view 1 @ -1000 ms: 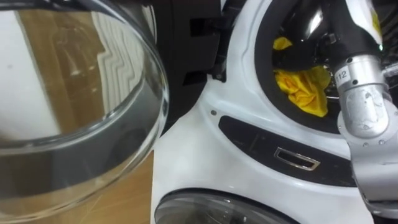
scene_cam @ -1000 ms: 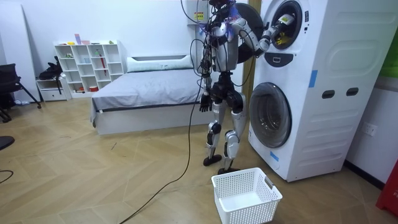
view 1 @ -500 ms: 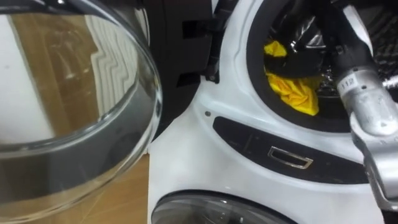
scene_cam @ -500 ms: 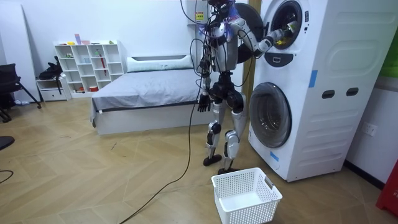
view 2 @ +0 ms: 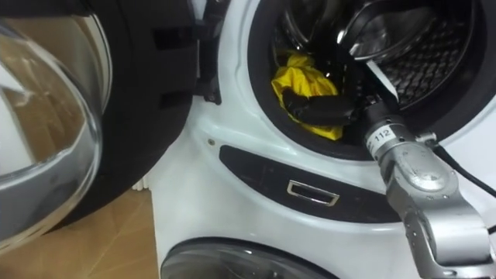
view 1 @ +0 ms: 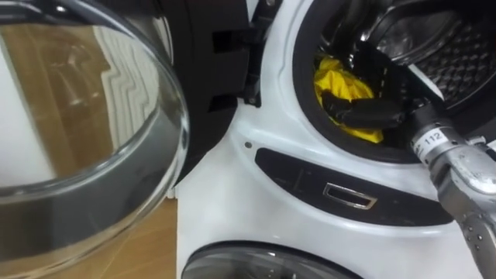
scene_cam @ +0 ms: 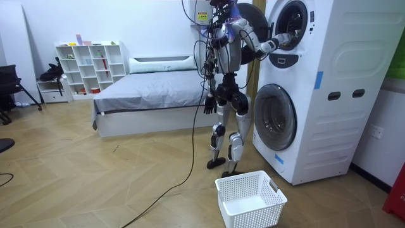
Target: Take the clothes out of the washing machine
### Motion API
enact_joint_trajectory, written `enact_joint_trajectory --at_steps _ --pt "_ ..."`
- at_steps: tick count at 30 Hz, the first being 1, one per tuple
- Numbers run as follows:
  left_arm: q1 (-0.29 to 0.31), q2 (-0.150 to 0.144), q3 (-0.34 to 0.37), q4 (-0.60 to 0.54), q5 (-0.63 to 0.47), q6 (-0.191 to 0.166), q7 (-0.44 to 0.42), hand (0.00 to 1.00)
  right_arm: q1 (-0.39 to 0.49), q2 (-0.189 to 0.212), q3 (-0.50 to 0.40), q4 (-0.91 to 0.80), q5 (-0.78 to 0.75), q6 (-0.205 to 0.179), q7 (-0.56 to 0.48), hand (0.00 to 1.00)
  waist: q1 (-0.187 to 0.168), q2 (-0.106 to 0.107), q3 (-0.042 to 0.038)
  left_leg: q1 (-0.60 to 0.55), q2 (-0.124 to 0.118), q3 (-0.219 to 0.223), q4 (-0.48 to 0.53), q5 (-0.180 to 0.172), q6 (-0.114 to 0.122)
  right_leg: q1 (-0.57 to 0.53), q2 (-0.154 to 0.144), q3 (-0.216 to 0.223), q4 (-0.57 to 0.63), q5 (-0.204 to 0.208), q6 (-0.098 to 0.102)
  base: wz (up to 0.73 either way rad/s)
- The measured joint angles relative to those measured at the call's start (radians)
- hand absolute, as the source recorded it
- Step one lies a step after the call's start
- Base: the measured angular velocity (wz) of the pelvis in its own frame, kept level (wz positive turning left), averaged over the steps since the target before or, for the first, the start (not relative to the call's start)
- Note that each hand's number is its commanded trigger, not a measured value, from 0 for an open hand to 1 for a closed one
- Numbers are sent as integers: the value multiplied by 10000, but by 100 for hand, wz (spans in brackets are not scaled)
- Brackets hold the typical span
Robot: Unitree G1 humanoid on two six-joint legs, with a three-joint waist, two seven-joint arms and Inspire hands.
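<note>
Reaching deeper than a second ago, the right hand (view 1: 360, 114) lies on the yellow garment (view 1: 332, 77) inside the washing machine's upper drum (view 1: 457, 46), placed to grasp it; its fingers have not closed yet.

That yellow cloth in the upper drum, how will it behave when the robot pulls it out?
The yellow cloth lies crumpled in folds, so it's probably floppy and will drape from the right hand. It looks thin, likely light. It may drag on the door rim.
</note>
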Motion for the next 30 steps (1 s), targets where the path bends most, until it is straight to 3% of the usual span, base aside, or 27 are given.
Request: enact_joint_trajectory --at_steps 5,6,7,9,14,30 --pt "2 3 -9 9 5 146 22 0 32 -102 -11 278 6 -241 625 0 25 9 1 74 24 30 -4 -50 -7 46 32 39 -1 0 1 -1" --pt "2 3 -3 17 4 183 26 0 48 -131 -16 444 -19 -342 777 39 40 12 0 118 41 44 -22 -54 -13 73 50 53 5 0 1 0" --pt "0 4 0 20 4 191 26 0 110 -154 -27 460 -52 -381 837 100 60 13 -1 137 49 53 -26 -60 -20 87 62 86 3 0 1 0" --pt "-3 2 0 22 3 196 26 0 247 -172 -106 442 -157 -511 1088 100 96 34 -12 158 66 55 -21 -81 -32 98 107 295 -1 0 1 0" --pt "-5 5 -6 38 -5 197 9 0 395 -220 -297 460 -303 -644 1483 100 258 44 -8 274 85 39 -61 -128 -62 217 157 354 -89 -9 14 -1" --pt "-99 71 -11 25 4 195 -52 0 394 -139 -586 342 -992 -792 623 100 244 39 -3 247 47 24 -46 -271 46 202 139 493 -149 -24 41 0"
